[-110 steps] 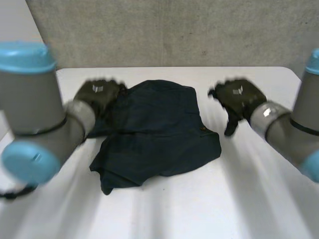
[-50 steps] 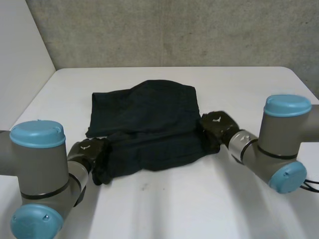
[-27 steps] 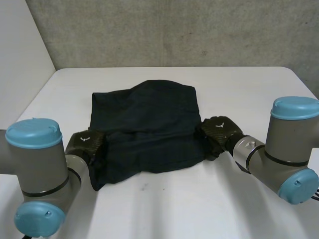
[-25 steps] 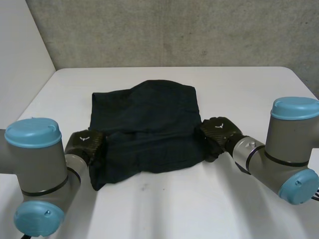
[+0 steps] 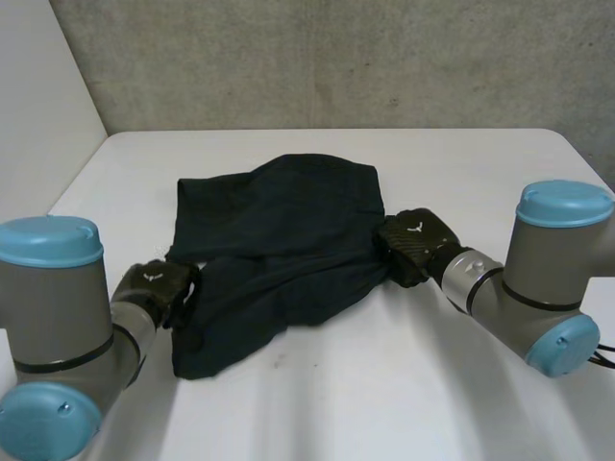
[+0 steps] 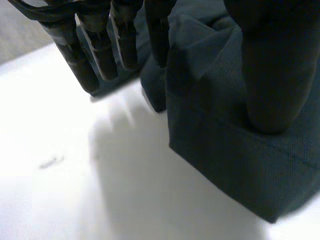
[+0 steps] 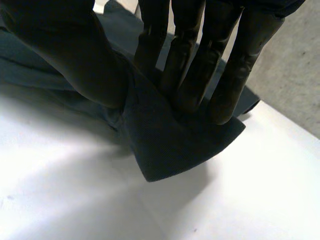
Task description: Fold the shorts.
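No legible text; white emblem on right hand, left hand.

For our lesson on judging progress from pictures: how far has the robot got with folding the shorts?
Done: the shorts lie roughly flat on the table. In hand: the right hand pinches the near right corner; the left hand is open at the left edge. Left: the fold itself, likely carrying that near edge over the far one, then flattening.

the left robot hand sits low at the left arm's end, thumb and fingers open at the shorts. the right robot hand reaches in opposite, pinching them.
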